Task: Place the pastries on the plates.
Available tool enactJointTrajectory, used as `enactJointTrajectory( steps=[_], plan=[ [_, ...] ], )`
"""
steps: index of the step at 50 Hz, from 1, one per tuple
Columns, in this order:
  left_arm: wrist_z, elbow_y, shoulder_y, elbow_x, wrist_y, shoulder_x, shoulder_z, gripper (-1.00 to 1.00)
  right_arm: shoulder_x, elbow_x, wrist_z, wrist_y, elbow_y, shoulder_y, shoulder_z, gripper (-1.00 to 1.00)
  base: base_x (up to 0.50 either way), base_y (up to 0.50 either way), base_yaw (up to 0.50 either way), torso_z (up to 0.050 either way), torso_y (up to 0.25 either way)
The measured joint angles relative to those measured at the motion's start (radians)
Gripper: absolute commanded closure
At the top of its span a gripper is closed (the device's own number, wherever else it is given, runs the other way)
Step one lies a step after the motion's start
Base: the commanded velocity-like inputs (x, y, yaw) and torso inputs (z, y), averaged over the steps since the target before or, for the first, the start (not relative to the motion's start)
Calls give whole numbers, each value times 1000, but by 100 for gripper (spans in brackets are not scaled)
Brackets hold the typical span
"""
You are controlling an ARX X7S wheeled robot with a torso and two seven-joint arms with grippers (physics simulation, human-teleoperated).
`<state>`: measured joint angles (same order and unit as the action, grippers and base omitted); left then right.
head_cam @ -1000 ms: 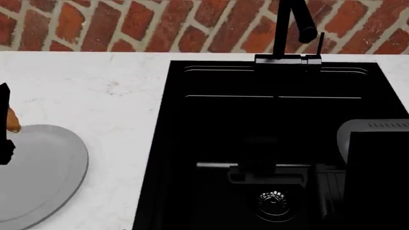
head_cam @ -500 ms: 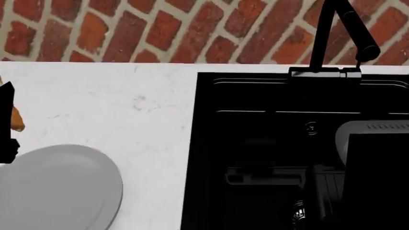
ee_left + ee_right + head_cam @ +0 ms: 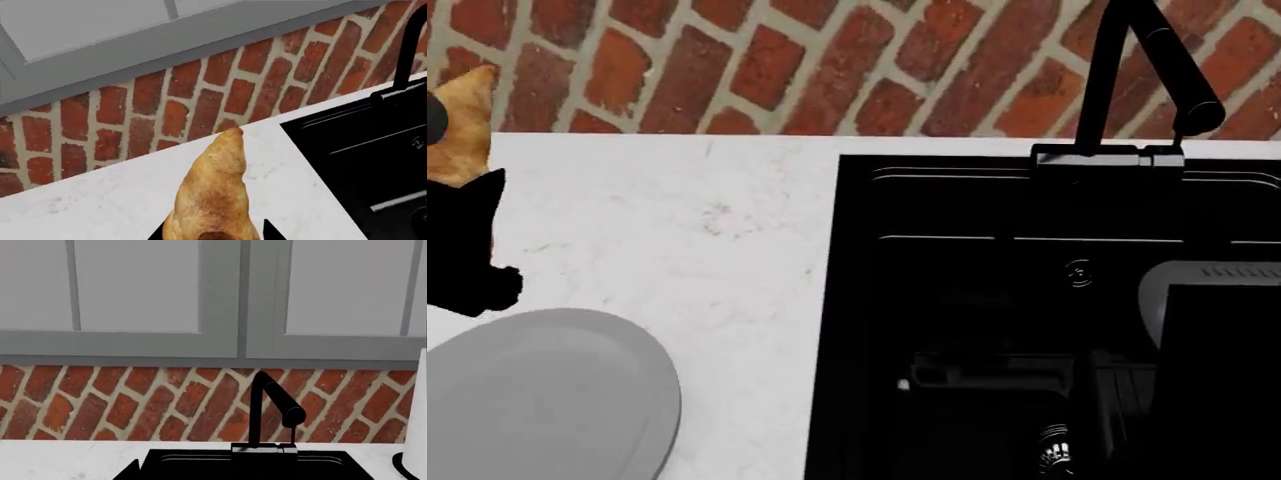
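Note:
A golden-brown croissant [image 3: 213,185] sticks out from between the black fingertips [image 3: 157,234] of my left gripper [image 3: 213,236], which is shut on it. In the head view that gripper [image 3: 465,205] is at the far left edge, holding the pastry [image 3: 461,125] up in front of the brick wall. A grey plate [image 3: 541,400] lies on the white counter just below and in front of it. In the right wrist view one fingertip [image 3: 133,471] of my right gripper [image 3: 213,476] shows far off to the side, so the gripper is open and empty.
A black sink [image 3: 1014,300] with a black faucet [image 3: 1134,80] fills the right half of the counter [image 3: 694,220]. My right arm [image 3: 1214,340] hangs over the sink's right side. A white upright object [image 3: 417,430] stands beside the sink. The brick wall [image 3: 761,60] runs behind.
My left gripper has risen with the croissant, now well above the plate and against the bricks. The head view shifted left early on, then held still.

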<state>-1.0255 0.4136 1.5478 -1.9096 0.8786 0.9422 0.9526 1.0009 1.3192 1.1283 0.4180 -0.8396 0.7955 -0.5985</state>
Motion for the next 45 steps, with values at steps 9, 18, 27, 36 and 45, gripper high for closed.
enactJointTrajectory(
  steps=[9,18,27,36,45],
  plan=[
    [121,-223,145,-56,257,-102,99,100,12,-21,-7,-26,-12,-33,8,-100,0,0,0,0,0],
    [263,-419,244,-74,481,-189,196,100,10,-45,-9,-41,-16,-58,6,-100,0,0,0,0,0],
    [489,-565,306,36,600,-244,285,100,-3,-57,-15,-45,-9,-71,-2,-100,0,0,0,0,0],
    [666,-639,338,147,634,-273,387,100,-11,-64,-17,-48,-5,-80,-6,-100,0,0,0,0,0],
    [782,-680,348,233,638,-301,469,100,-20,-78,-20,-50,1,-91,-12,-100,0,0,0,0,0]
  ],
)
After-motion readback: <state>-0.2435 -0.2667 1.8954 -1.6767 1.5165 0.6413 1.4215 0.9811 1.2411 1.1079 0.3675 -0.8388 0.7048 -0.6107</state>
